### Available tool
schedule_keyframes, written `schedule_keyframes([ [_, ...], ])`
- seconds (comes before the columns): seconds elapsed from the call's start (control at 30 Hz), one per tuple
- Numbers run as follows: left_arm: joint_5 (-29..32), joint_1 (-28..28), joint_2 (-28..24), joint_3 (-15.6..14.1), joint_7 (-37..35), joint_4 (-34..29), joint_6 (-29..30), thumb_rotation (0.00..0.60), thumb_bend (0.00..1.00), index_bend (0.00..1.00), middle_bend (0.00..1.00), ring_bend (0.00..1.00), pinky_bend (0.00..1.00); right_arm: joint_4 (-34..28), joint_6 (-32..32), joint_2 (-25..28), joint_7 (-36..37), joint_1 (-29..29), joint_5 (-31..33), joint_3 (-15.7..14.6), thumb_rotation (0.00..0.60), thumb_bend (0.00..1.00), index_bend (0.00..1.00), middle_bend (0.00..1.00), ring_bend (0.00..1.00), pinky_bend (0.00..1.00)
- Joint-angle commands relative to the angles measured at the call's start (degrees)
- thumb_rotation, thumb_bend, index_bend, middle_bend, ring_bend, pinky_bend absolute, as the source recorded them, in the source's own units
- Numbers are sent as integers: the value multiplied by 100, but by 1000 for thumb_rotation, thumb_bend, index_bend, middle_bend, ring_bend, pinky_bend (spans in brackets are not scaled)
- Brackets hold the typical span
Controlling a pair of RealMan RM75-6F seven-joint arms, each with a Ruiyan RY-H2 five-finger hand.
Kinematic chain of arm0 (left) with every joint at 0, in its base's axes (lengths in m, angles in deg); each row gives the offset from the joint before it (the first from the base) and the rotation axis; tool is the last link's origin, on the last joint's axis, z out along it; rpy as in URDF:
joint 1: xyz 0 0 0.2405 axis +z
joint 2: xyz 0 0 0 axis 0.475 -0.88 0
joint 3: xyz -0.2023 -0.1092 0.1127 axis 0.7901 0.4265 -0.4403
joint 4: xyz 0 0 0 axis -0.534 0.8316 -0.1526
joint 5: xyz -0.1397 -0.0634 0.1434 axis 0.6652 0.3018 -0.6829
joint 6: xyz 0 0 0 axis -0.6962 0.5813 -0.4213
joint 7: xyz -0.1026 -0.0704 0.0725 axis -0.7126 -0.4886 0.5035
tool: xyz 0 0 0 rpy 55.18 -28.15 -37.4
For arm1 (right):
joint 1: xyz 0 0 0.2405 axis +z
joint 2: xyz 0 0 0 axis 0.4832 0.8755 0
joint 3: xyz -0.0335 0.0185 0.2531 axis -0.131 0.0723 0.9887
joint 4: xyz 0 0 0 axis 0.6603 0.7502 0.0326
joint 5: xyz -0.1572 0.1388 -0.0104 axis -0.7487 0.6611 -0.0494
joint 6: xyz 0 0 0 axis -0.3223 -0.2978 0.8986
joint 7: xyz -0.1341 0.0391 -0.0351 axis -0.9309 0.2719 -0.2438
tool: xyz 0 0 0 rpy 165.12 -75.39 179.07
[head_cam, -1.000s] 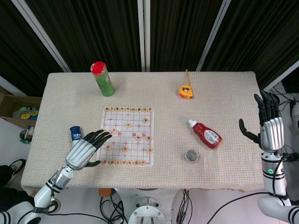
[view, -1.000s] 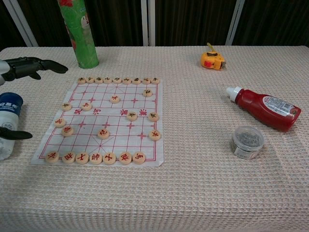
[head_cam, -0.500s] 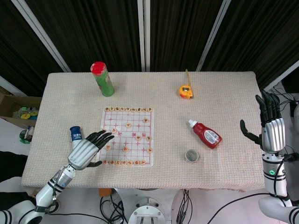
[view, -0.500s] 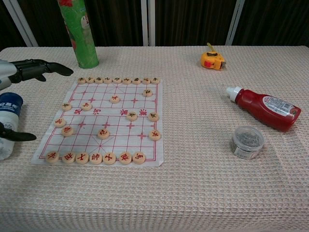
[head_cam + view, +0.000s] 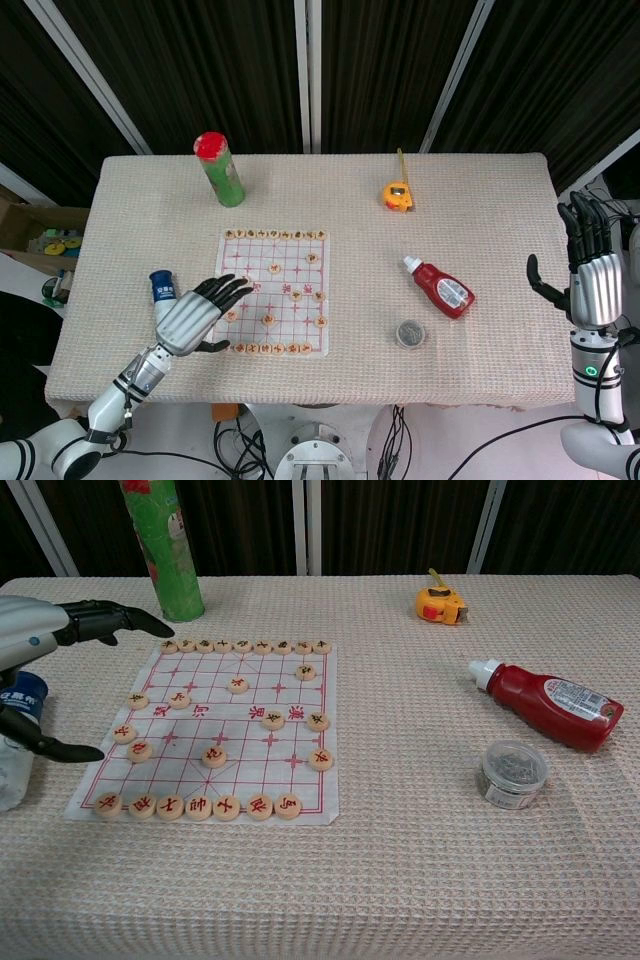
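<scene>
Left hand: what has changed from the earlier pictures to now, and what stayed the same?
The left hand moved rightward over the left edge of the chess board, fingers spread, holding nothing. The right hand drifted outward, away from the table, also open. The pieces, blue-capped bottle, red bottle, green can, tape measure and small tin did not move.

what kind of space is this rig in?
Probably a lab or robot test room, not a home. A cloth-covered table stands before dark ribbed wall panels, with loose cables on the floor beneath and a cardboard box beside it.
</scene>
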Motion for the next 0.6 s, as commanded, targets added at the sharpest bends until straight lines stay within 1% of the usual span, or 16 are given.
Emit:
schedule_keyframes([
  [0.03, 292, -86, 137, 103, 335, 44, -252, 506, 141, 169, 107, 79, 209, 41, 3, -16, 40, -8, 14, -4, 600, 429, 0, 0, 0, 0],
  [0.1, 454, -132, 211, 169, 406, 96, -360, 500, 149, 188, 107, 79, 209, 67, 1, -25, 61, -10, 14, -7, 600, 428, 0, 0, 0, 0],
  [0.2, 682, -216, 310, 264, 394, 189, -534, 462, 158, 212, 108, 79, 209, 88, 1, -35, 72, -9, 8, -12, 600, 428, 0, 0, 0, 0],
  [0.27, 803, -304, 378, 335, 339, 285, -667, 451, 176, 223, 112, 79, 210, 93, 2, -39, 69, -7, 5, -14, 600, 428, 0, 0, 0, 0],
  [0.43, 1075, -511, 562, 539, 283, 571, -900, 450, 225, 245, 123, 79, 213, 98, 5, -50, 60, -9, 5, -22, 600, 428, 0, 0, 0, 0],
  [0.6, 1316, -707, 771, 691, 240, 891, -1106, 468, 239, 260, 130, 79, 213, 116, 39, -50, 56, -7, 34, -17, 600, 427, 0, 0, 0, 0],
])
